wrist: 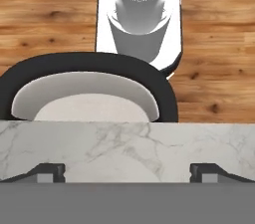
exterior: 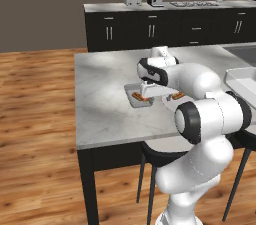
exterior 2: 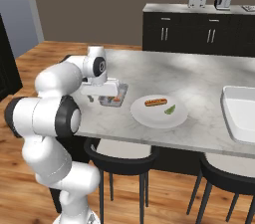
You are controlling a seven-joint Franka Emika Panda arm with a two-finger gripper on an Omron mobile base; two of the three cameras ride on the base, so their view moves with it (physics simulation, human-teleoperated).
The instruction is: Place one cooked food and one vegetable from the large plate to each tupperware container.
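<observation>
My gripper (exterior: 144, 97) hangs open just above the small grey tupperware container (exterior: 133, 100), which holds an orange-brown piece of food (exterior: 142, 98). In the right base view the gripper (exterior 2: 103, 98) covers most of that grey container (exterior 2: 121, 94). To its right lies the large plate (exterior 2: 149, 116), bearing a sausage in a bun (exterior 2: 155, 102) and a green vegetable (exterior 2: 170, 110). The white tupperware container (exterior 2: 239, 118) sits at the counter's far right. In the hand view the fingertips (wrist: 50, 172) stand wide apart over the marble counter edge, nothing between them.
Two black stools (exterior 2: 122, 156) (exterior 2: 229, 168) stand under the counter's near edge. The marble island (exterior: 100, 99) has bare surface left of the grey container. A dark back counter (exterior: 150, 24) carries a toaster and a coffee machine. The arm hides part of the plate in the left base view.
</observation>
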